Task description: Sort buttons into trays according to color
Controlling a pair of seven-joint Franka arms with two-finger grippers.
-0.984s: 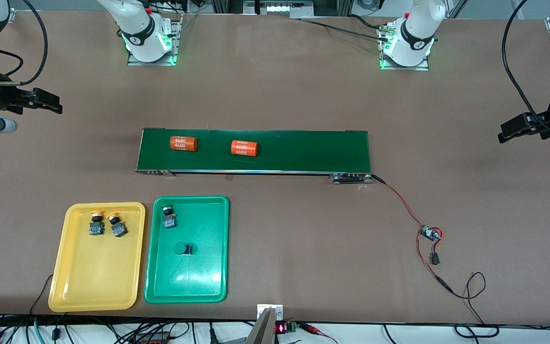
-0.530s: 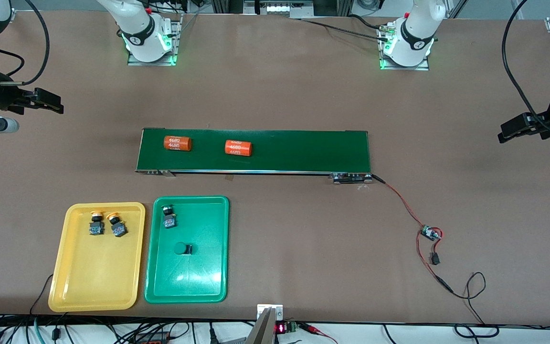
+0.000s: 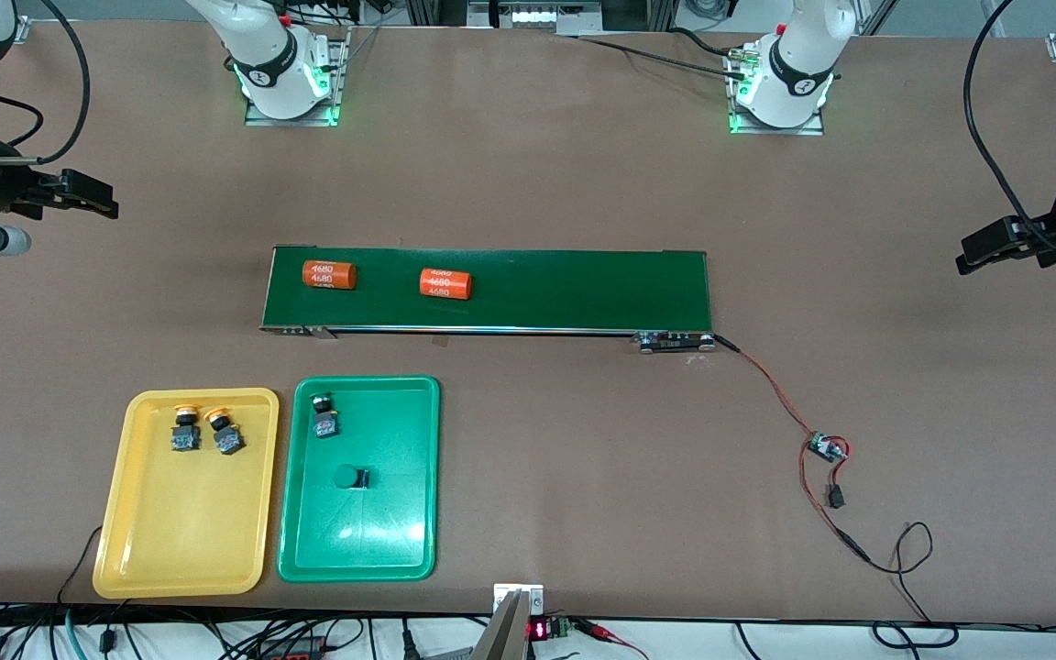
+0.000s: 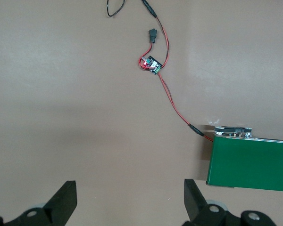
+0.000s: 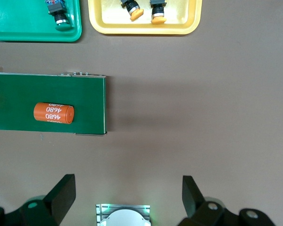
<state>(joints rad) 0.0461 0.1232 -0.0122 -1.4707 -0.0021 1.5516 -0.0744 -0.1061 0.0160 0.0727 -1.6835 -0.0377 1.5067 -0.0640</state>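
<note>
The yellow tray [image 3: 181, 550] and the green tray [image 3: 358, 550] lie side by side near the front camera, toward the right arm's end. Two yellow-capped buttons [image 3: 184, 429] [image 3: 224, 432] lie in the yellow tray. Two green-capped buttons [image 3: 324, 416] [image 3: 351, 478] lie in the green tray. My right gripper [image 3: 104, 200] [image 5: 128, 188] hangs open and empty over bare table at its end, well away from the trays. My left gripper [image 3: 973, 255] [image 4: 130, 195] waits open and empty over the table's other end. The right wrist view shows the yellow tray [image 5: 179, 29], green tray [image 5: 19, 34] and buttons [image 5: 133, 10] [image 5: 59, 14].
A long dark-green conveyor belt [image 3: 583, 289] crosses the middle of the table and carries two orange "4680" cylinders [image 3: 328, 275] [image 3: 445, 283]. Red wires run from its end to a small circuit board [image 3: 827, 447]. The arm bases [image 3: 285, 78] [image 3: 780, 87] stand farthest from the camera.
Both orange cylinders have travelled along the belt toward the right arm's end. The right gripper, the left arm, buttons and trays are unmoved.
</note>
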